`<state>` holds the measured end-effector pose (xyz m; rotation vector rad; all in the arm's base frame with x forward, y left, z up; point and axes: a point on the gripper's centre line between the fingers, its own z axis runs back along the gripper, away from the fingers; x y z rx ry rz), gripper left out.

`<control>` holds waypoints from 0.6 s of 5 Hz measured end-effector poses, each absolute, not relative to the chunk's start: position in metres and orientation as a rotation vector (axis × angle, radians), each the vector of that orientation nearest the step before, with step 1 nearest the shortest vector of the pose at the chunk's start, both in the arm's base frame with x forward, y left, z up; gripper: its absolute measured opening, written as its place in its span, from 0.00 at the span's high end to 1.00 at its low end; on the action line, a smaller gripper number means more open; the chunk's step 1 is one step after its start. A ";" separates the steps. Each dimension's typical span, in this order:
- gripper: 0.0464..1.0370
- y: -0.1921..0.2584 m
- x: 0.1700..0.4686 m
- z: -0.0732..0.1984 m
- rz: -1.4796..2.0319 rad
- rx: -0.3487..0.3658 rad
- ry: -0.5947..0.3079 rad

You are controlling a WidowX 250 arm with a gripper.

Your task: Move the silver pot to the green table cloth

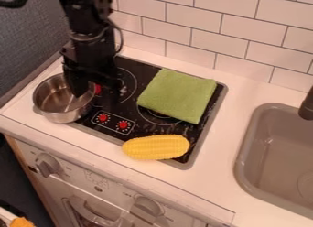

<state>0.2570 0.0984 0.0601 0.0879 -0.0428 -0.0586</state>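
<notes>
The black gripper hangs from the upper left, low over the right side of the silver pot. Its fingers stand apart, one reaching down inside the pot and the other outside the rim, above the stovetop. The pot is upright at the left end of the stove, partly over the white counter, and part of its right rim is hidden by the gripper. A green cloth lies flat on the black stovetop, to the right of the gripper.
A yellow corn cob lies across the stovetop's front right edge, in front of the cloth. Red knobs are on the stovetop between pot and corn. A grey sink with a dark faucet is at the right; a tiled wall stands behind.
</notes>
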 end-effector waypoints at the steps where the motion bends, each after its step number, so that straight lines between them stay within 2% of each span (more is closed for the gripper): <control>1: 0.04 0.116 0.257 0.030 -0.025 0.065 0.022; 2: 0.10 0.118 0.259 0.009 -0.014 0.049 0.065; 3: 0.39 0.117 0.260 0.009 -0.020 0.048 0.060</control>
